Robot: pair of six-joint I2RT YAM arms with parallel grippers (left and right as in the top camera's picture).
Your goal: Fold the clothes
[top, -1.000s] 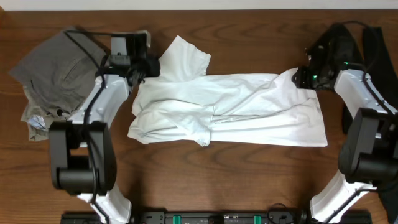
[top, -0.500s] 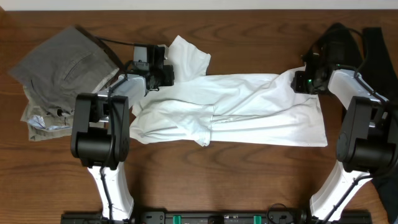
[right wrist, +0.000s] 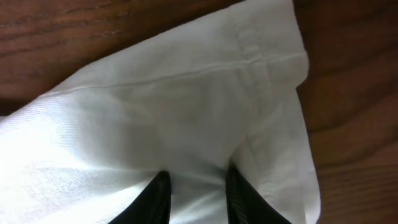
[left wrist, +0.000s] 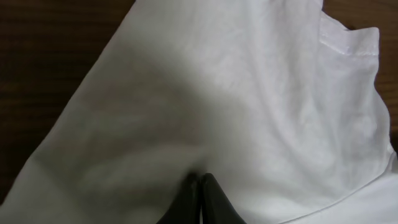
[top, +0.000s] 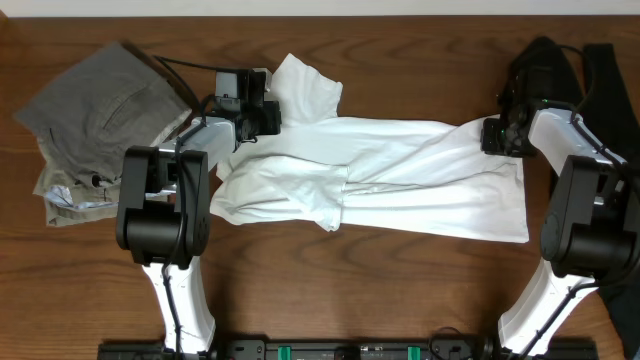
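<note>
The brown table [top: 330,290] holds my wrinkly white shirt [top: 400,175], spread across its middle. Only the top view shows grey trousers [top: 90,110]. Up close, my left fingers [left wrist: 186,202] pinch shirt cloth tight; my right fingers [right wrist: 155,196] are open at its corner.

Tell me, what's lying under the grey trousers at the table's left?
A paler khaki garment pokes out beneath the grey trousers; the rest of it is covered.
</note>
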